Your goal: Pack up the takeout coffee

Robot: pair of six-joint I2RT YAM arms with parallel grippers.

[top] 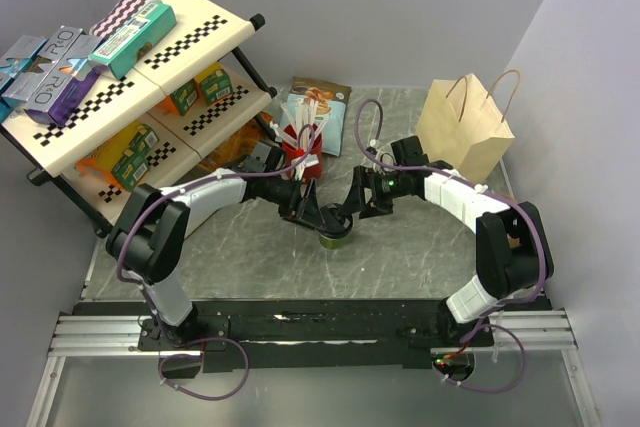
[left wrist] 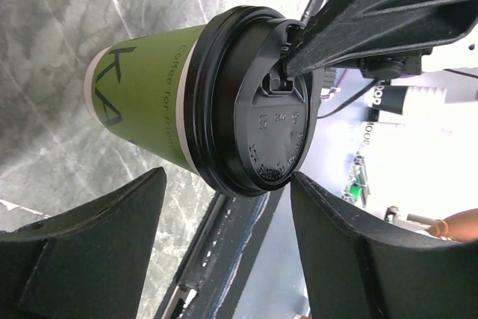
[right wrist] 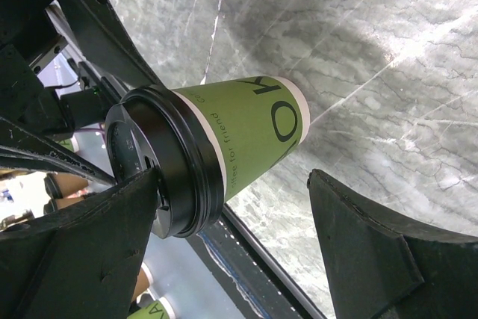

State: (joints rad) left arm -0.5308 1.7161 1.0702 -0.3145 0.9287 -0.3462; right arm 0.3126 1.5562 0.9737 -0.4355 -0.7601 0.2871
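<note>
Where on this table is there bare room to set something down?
Free: the near strip of table between the cup and the arm rail; also the back patch between the snack bag and paper bag. Crowded: mid-table, where left gripper and right gripper flank the cup, red cup just behind.

takeout coffee (right wrist: 246, 132), lidded, standing on marble table (right wrist: 373, 50) | right tool (right wrist: 231, 177) jaws apart, beside it
</note>
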